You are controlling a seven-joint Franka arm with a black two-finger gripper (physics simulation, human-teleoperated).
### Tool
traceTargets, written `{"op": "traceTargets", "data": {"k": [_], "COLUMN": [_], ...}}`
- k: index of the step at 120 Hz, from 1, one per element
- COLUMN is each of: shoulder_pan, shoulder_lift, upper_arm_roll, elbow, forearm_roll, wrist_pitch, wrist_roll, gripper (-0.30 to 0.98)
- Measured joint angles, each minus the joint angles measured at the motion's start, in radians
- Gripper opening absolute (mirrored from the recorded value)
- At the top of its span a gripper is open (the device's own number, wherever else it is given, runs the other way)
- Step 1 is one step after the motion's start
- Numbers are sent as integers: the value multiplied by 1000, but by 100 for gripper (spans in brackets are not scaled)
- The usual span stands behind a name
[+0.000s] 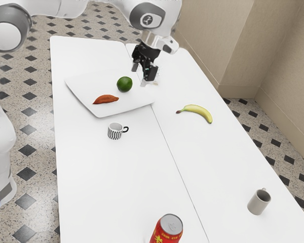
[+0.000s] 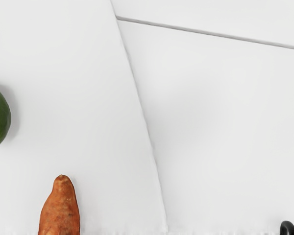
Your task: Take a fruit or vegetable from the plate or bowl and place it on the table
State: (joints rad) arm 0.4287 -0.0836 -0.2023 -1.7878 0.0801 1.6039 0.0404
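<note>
Room: beige walls (image 1: pixel 238 45) and a floor (image 1: pixel 28 200) of speckled tile with dark diamonds stand around the white table (image 1: pixel 106 187), whose near end is cut off.
Red can (image 1: pixel 165 234): nearest, its base out of the frame; yellow characters mark its side, too partial to read.
Grey mug (image 1: pixel 257 203): near the table's edge at the exterior view's right, handle mostly hidden behind it.
Striped mug (image 1: pixel 114 131): upright just outside the plate; in the wrist view its black handle is cut off.
Banana (image 1: pixel 197 112): on the table, bare surface around it.
Plate (image 1: pixel 99 112): white, its edge faint against the white table.
Orange-brown vegetable (image 1: pixel 106 99): on the plate, cut off in the wrist view.
Green fruit (image 1: pixel 124 84): on the plate beyond the vegetable, also cut off in the wrist view.
Gripper (image 1: pixel 143 74): above the plate's right side, fingers apart, nothing clamped between them.
Pale shape (image 1: pixel 157 77): behind the gripper, partly covered, too unclear to name.
</note>
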Motion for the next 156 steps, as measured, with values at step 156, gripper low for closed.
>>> {"op": "traceTargets", "data": {"k": [156], "shoulder_pan": [271], "shoulder_lift": [192], "upper_arm_roll": [30], "elbow": [-70], "forearm_roll": [-34], "wrist_pitch": [289], "wrist_roll": [185], "gripper": [69]}}
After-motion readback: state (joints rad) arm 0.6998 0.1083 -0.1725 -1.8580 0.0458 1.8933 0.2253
